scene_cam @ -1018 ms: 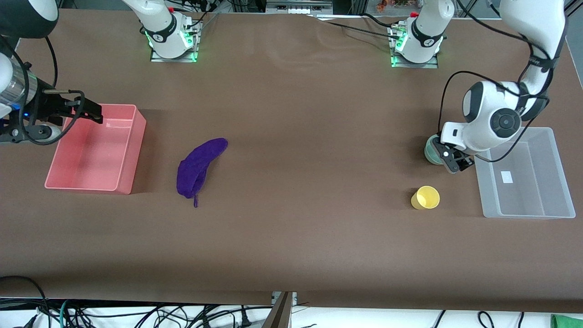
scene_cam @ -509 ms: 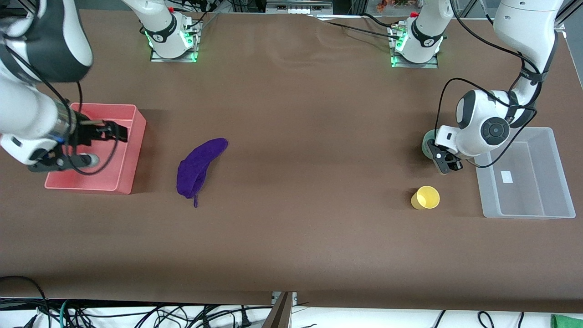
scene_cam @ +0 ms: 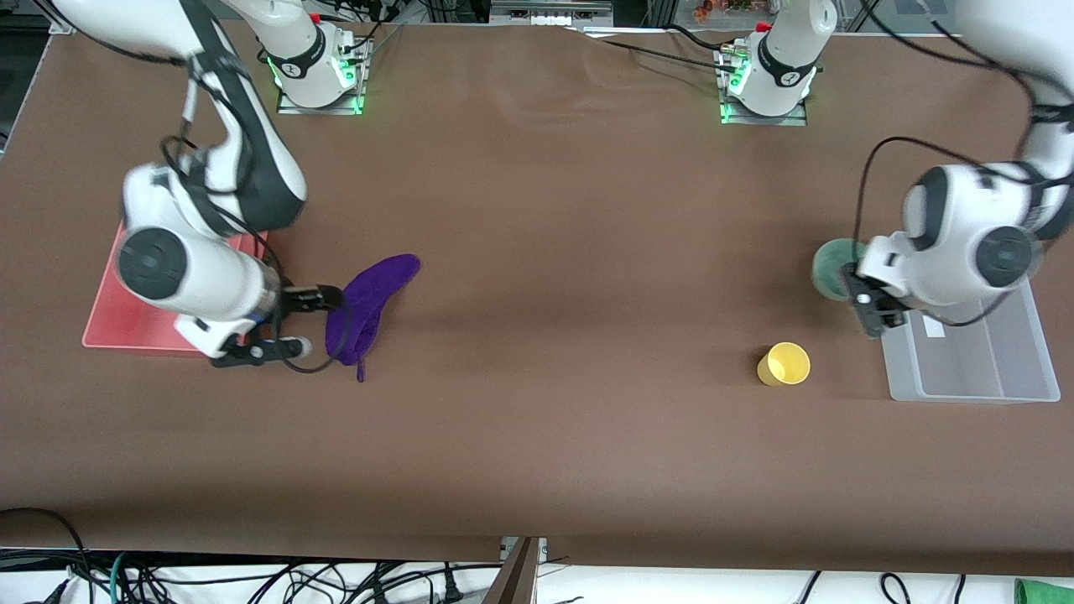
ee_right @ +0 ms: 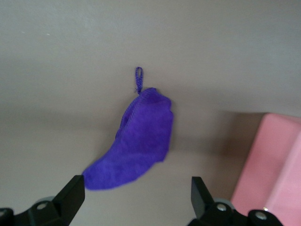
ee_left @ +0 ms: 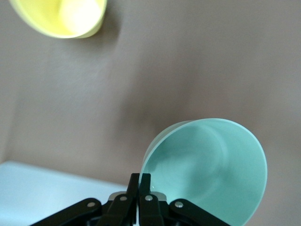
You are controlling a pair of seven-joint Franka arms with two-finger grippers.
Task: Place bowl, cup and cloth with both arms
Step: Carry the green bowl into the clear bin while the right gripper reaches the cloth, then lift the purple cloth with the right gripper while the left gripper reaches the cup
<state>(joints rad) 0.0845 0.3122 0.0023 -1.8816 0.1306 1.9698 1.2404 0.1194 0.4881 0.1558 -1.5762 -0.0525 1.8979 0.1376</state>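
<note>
The purple cloth (scene_cam: pixel 373 298) lies on the table beside the pink bin; it also shows in the right wrist view (ee_right: pixel 138 139), its loose thread pointing away from the gripper. My right gripper (scene_cam: pixel 317 320) is open and empty, well above the cloth's end nearest the pink bin, fingers apart (ee_right: pixel 136 190). My left gripper (scene_cam: pixel 867 307) is shut on the rim of the mint-green bowl (scene_cam: pixel 831 267), holding it tilted beside the clear bin; the rim is pinched between the fingers (ee_left: pixel 141 184), the bowl (ee_left: pixel 211 169) open to the camera. The yellow cup (scene_cam: pixel 784 364) stands nearer the front camera than the bowl; it also shows in the left wrist view (ee_left: pixel 61 16).
A pink bin (scene_cam: pixel 117 331) sits at the right arm's end, largely covered by that arm, its corner in the right wrist view (ee_right: pixel 275 160). A clear bin (scene_cam: pixel 982 369) sits at the left arm's end of the table, its edge in the left wrist view (ee_left: pixel 37 188).
My right arm swung from over the pink bin down toward the cloth's end. My left gripper carried the bowl toward the clear bin. Cup and cloth have not moved.
</note>
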